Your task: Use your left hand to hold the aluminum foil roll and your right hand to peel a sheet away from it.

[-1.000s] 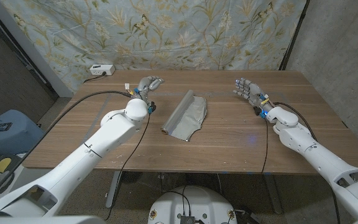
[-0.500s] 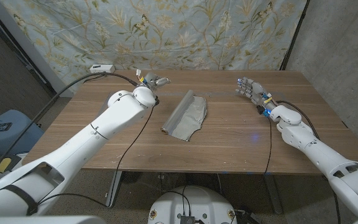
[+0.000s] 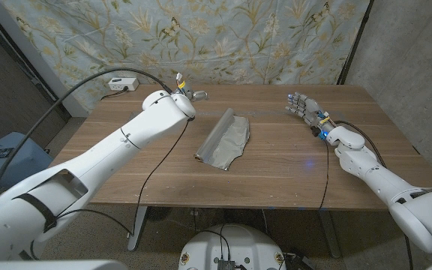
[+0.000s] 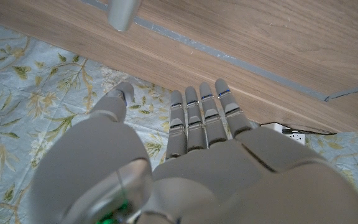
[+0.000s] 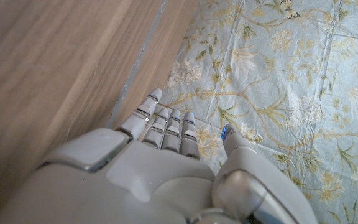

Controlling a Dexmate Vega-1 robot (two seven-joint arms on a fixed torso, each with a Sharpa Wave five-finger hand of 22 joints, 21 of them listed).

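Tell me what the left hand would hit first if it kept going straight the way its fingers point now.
Probably the floral cloth backdrop. The left hand points past the table's far edge, not toward the foil roll. Depth is unclear.

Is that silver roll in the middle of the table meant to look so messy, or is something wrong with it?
The aluminum foil roll lies slantwise mid-table with a crumpled sheet already partly unrolled beside it, wrinkled and uneven at the edge. Neither the left hand nor the right hand touches it. Nothing is spilled or broken.
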